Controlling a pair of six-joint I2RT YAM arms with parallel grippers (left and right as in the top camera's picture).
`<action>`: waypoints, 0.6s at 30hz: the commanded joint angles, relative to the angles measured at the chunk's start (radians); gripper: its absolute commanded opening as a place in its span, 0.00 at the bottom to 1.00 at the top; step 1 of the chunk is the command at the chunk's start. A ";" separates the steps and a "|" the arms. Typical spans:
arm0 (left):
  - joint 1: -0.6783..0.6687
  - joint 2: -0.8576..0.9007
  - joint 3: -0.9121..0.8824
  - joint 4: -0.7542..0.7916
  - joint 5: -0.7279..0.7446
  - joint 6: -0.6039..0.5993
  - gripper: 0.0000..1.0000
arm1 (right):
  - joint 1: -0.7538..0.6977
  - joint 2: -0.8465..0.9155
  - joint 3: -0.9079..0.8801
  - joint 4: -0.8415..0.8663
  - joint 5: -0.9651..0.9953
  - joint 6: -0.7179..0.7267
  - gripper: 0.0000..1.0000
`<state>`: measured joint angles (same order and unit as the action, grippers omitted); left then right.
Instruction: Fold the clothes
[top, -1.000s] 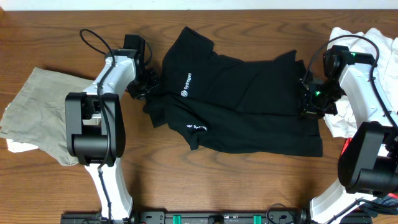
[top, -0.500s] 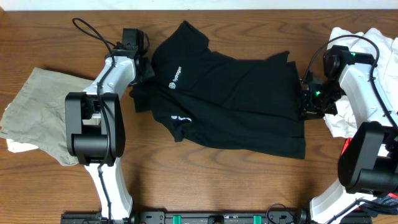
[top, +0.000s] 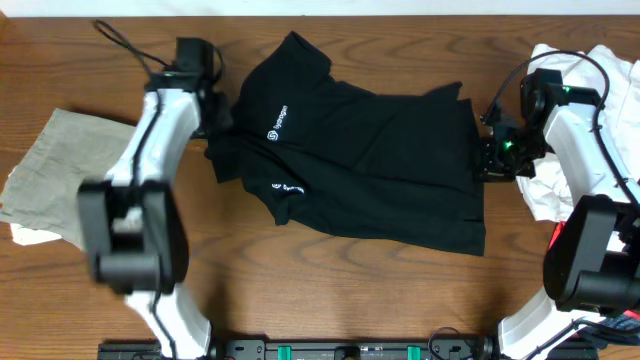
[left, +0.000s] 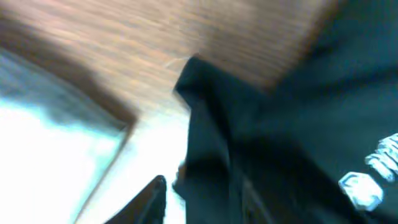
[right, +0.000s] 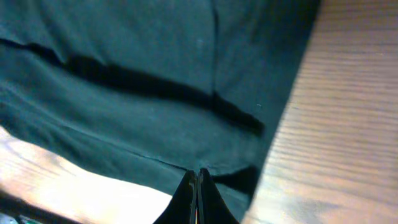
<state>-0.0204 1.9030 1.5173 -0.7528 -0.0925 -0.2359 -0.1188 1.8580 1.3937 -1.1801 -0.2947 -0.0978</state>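
Note:
The black shirt (top: 370, 165) lies spread across the middle of the table, white chest logo (top: 277, 126) up and collar towards the far left. My left gripper (top: 216, 116) hovers at the shirt's left sleeve edge. The left wrist view is blurred; one finger (left: 151, 198) shows, apart from the dark cloth (left: 273, 155) beside it, so the jaws stand open. My right gripper (top: 486, 160) is at the shirt's right hem. In the right wrist view it (right: 198, 175) is shut, with nothing pinched at the tips.
A khaki garment (top: 55, 185) lies at the left over a bit of white cloth (top: 25, 236). A pile of white clothes (top: 595, 75) sits at the far right behind the right arm, with something red (top: 557, 240) beside the arm's base.
The left arm has swung up and left, dragging the shirt leftward, then opened its jaws off the sleeve. The shirt's right hem slid left. The right gripper stayed shut, almost in place.

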 joint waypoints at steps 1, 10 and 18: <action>0.003 -0.137 0.025 -0.080 0.022 -0.024 0.46 | 0.042 -0.014 -0.055 0.032 -0.065 -0.016 0.01; 0.003 -0.109 -0.047 -0.196 0.093 -0.024 0.46 | 0.101 -0.014 -0.247 0.245 -0.076 -0.004 0.01; 0.003 -0.092 -0.181 -0.114 0.175 -0.024 0.53 | 0.101 -0.014 -0.332 0.343 -0.076 0.015 0.01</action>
<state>-0.0204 1.8130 1.3617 -0.8917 0.0387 -0.2573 -0.0288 1.8580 1.0725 -0.8425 -0.3523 -0.0944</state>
